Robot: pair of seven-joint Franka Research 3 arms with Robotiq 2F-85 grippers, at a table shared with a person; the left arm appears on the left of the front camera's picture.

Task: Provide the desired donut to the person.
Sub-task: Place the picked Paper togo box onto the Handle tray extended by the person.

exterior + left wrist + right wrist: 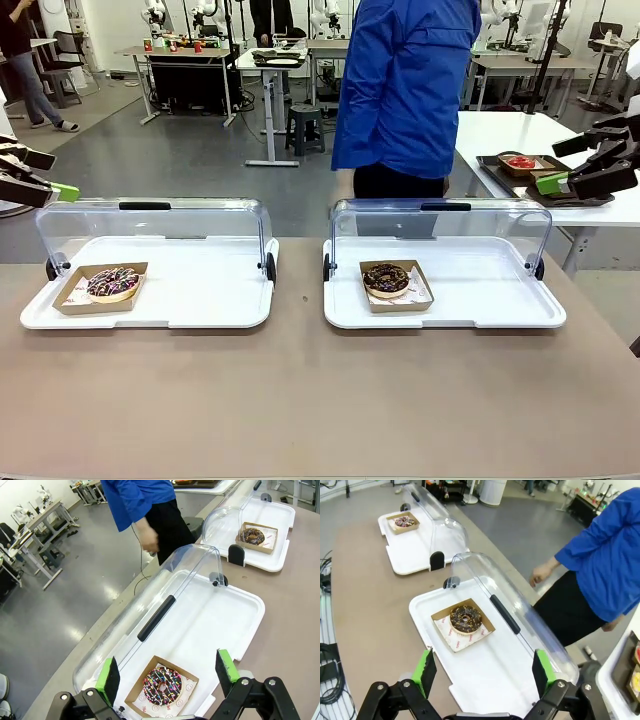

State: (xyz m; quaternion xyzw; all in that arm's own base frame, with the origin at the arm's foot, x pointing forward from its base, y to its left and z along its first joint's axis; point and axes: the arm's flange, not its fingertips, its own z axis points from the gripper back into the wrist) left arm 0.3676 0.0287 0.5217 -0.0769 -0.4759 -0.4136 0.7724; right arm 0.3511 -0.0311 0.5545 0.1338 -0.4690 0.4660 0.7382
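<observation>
Both my pincers hang spread wide with nothing between the pads: my left pincer [170, 675] above the near end of the left tray [200, 300], my right pincer [482, 672] above the near edge of the right tray [480, 295].

Nearest under my left pincer sits the sprinkle donut [162, 686], dark icing with coloured specks, in its open cardboard box [187, 677] at the left end of that tray. The clear lid [165, 595] of the tray is tipped back on its hinges, so the way down is free.

Under my right pincer the chocolate donut [465, 618] lies in its own cardboard box [442, 614] on a sheet of paper, toward the left end of the right tray, lid likewise open.

Beyond the trays, at the far side of the table [300, 400], stands the person [405, 90] in a blue jacket, closer to the right tray. One hand [538, 574] hangs low; I see no pointing, so which donut is wanted I cannot tell.

I judge either donut light, soft and sticky on top; pinching it would dent the icing. The box is stiffer, though thin card will buckle if squeezed hard. I would take a box by one upright wall and lift it level
</observation>
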